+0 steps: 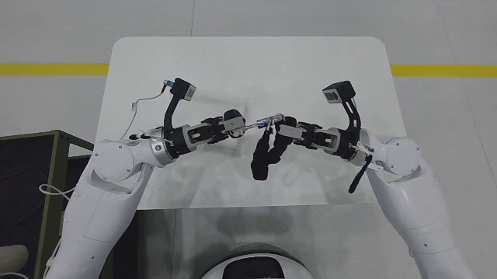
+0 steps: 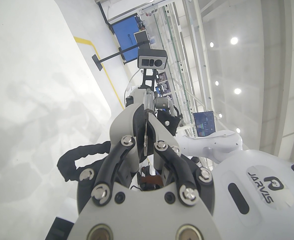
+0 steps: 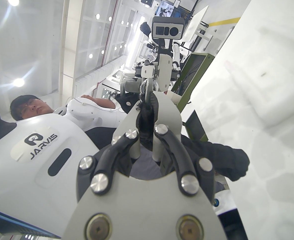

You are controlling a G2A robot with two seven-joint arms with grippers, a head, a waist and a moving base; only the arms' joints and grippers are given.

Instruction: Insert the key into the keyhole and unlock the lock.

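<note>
Closest in the left wrist view sat the left gripper (image 2: 146, 124), its fingers pressed together on the flat bow of the key (image 2: 145, 136), which showed edge-on between the pads. Just beyond its fingertips was the lock (image 2: 162, 103), a grey cylinder on a black sleeved cable (image 2: 69, 159) that looped away behind and beneath the gripper, over the white table (image 2: 24, 76). The key's tip reached the cylinder. Whether the blade was inside the keyhole could not be told.

In the right wrist view the right gripper (image 3: 145, 116) was clamped on the black sleeve just behind the lock, and a metal ring (image 3: 147, 87) stood right beside the cylinder, past its fingertips.

From the top view the grippers faced each other tip to tip, the key (image 1: 255, 124) bridging the gap and the cable hanging below the right gripper.

The step looked like seating and turning. Done well, the left gripper would keep the blade in line with the cylinder, push it fully home, then roll, while the right gripper held hard against the twist. Its grip on soft sleeve might let the lock swivel.

One container showed: a green-framed box (image 1: 56, 134) well apart from the left gripper, off the table on that arm's outer side, holding dark gear and a white cord (image 1: 46, 190)
</note>
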